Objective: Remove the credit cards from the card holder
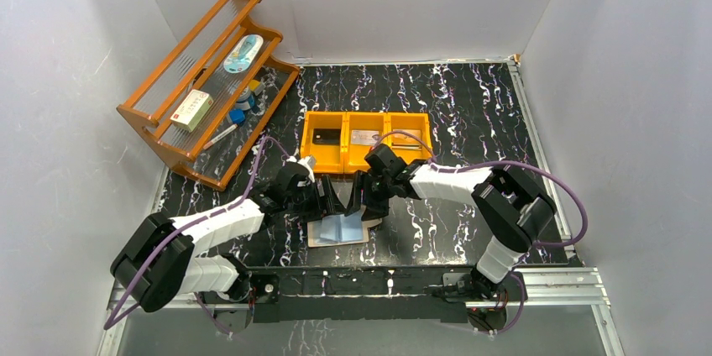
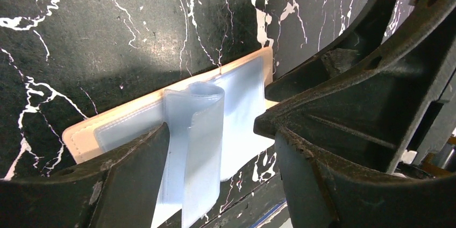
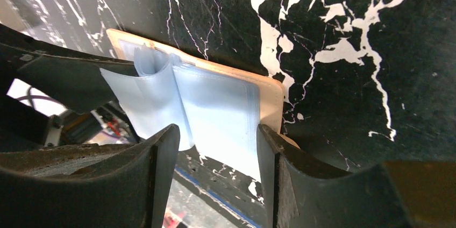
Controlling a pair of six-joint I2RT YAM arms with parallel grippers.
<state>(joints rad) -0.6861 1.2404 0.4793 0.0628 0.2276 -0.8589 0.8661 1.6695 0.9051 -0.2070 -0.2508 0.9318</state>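
— Where is the card holder?
— The card holder (image 1: 338, 230) lies spread open on the desk (image 1: 470, 112), midway along the near edge, with its blue sleeves facing up. One sleeve (image 2: 196, 115) curls upright from the fold.
— And the grippers?
— Both hang right over it. The left gripper (image 2: 215, 131) has its jaws well apart; the raised sleeve stands between them, against one finger, not clamped. The right gripper (image 3: 218, 131) is also wide open, straddling the flat sleeves and gripping nothing.
— Anything else?
— An orange tray (image 1: 345, 144) sits just behind the grippers, toward the desk's middle. A wooden rack (image 1: 138, 112) stands by the far left corner.
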